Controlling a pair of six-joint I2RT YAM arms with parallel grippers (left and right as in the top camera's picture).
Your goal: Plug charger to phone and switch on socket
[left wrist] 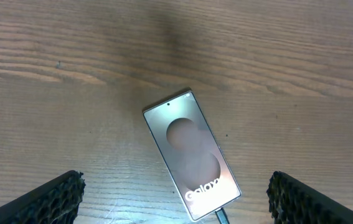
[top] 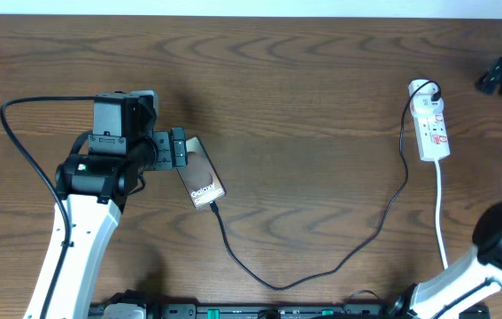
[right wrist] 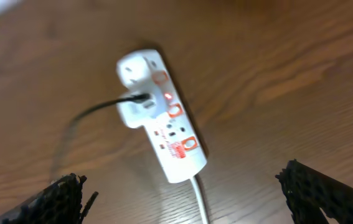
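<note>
Looking overhead, I find the phone [top: 202, 182] at nine o'clock, partly under the left gripper [top: 178, 148]; the charger cable [top: 277, 285] loops from its five o'clock end to the socket [top: 430, 124] at two o'clock; left wrist: fingers spread wide, holding nothing; right wrist: the right gripper [right wrist: 188, 186] gapes open above the socket, cable entering at nine o'clock.

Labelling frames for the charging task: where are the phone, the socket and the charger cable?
phone [left wrist: 188, 149], left wrist view, middle of its glossy face.
socket [right wrist: 167, 134], right wrist view, middle of its white body.
charger cable [top: 277, 285], overhead view, lowest bend of the black cable.
</note>
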